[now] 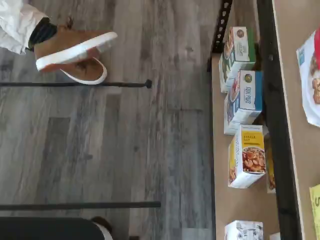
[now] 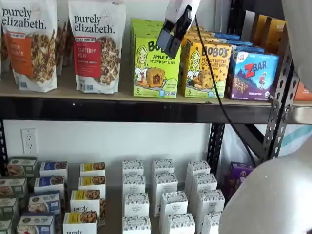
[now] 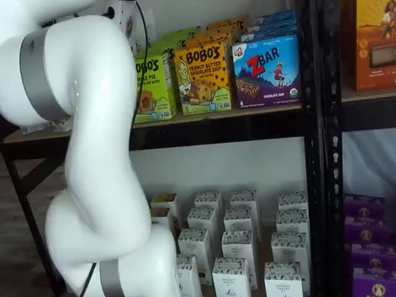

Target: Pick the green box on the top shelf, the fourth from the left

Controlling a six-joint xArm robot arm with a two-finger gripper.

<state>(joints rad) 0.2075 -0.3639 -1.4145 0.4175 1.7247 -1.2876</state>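
The white robot arm (image 3: pixel 93 154) fills the left half of a shelf view, its thick links hiding the left part of the rack behind it. The top shelf (image 2: pixel 146 108), a tan board on a black front beam, runs across both shelf views and carries two Purely Elizabeth granola bags (image 2: pixel 97 46) on its left, then cartons. The green box (image 2: pixel 156 68), the lime Bobo's apple pie carton, stands upright at the shelf's front edge with more green cartons lined up behind it. Just to its right, nearly touching, is the yellow-orange Bobo's box (image 2: pixel 207 68), and beyond that the blue Zbar box (image 2: pixel 252 75). In the other shelf view the green box (image 3: pixel 154 86) is half hidden by the arm.

The lower shelf holds rows of small white boxes (image 2: pixel 163 200) and, to their left, small granola cartons (image 2: pixel 51 195).

The claw (image 2: pixel 171 38) hangs down from the top edge of a shelf view, white body above, black fingers in front of the green box's upper right corner. It is seen side-on, so the gap between the fingers is hard to make out, but they appear to stand fully apart with nothing in them.

The wrist view looks past the shelves to grey plank floor (image 1: pixel 125 140), where a brown shoe (image 1: pixel 75 52) shows.
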